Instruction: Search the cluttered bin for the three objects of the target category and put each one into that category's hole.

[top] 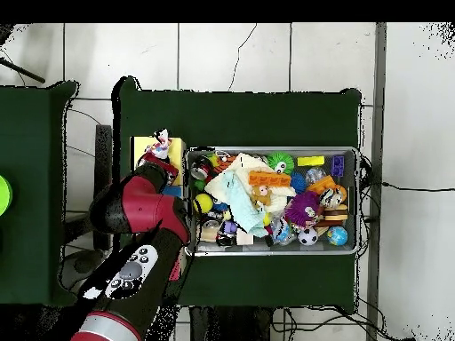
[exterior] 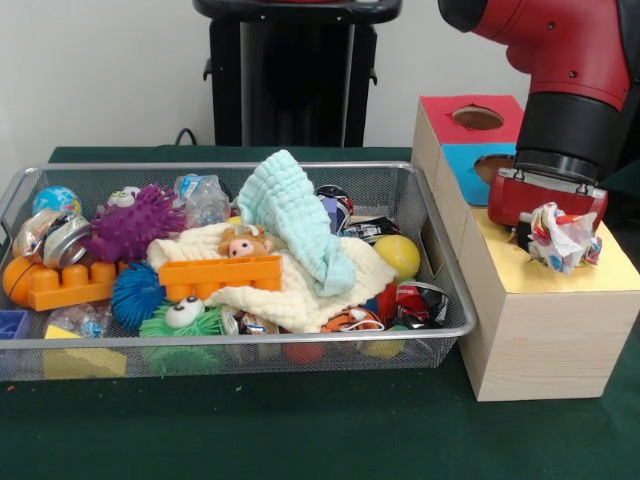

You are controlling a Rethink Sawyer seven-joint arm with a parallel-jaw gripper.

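crumpled wrapper (exterior: 560, 236), white with red, blue and orange blotches, bunched into an irregular wad with no clear long axis; it hangs directly under the gripper (exterior: 553, 235) over the yellow top panel (exterior: 610, 268) of the wooden box (exterior: 545, 335), its loose folds trailing down and toward the camera. the wad hides the fingers, so their spread cannot be read, though the wrapper sits right at the red gripper head and appears to be held there. in the overhead view the same wrapper (top: 161, 142) shows as a small pale tuft at the arm's tip above the yellow panel (top: 175, 146). the red arm (exterior: 575, 60) enters from the top right, cut off by the frame. behind the yellow panel lie a blue section with a hole partly hidden by the gripper, and a red section (exterior: 470, 118) with an open round hole. left of the box, just beside it, stands the wire mesh bin (exterior: 445, 260), filled with toys: a mint cloth (exterior: 295, 215), a cream cloth (exterior: 300, 290), an orange block (exterior: 220, 275), a purple spiky ball (exterior: 130, 225), a yellow ball (exterior: 398, 255). items beneath the cloths are hard to make out.
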